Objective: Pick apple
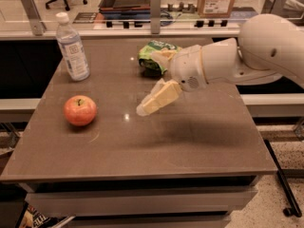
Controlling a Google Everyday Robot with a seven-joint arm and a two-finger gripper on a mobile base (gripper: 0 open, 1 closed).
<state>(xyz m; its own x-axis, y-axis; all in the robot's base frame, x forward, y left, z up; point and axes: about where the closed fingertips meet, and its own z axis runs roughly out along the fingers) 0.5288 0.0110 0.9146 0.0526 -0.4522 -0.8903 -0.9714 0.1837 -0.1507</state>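
Observation:
The apple (pixel 80 110), red-orange with a yellowish patch at its stem, sits on the left part of the brown table (pixel 190 146). My gripper (pixel 151 83) hovers over the table's middle, to the right of the apple and well apart from it. It is open and empty: one cream finger (pixel 156 99) points down-left toward the apple, and the other finger (pixel 164 56) lies in front of the green bag.
A clear water bottle (pixel 72 47) stands at the table's back left. A green snack bag (pixel 152 56) lies at the back middle, partly behind my gripper. My white arm (pixel 266 51) reaches in from the right. A counter with boxes runs behind the table.

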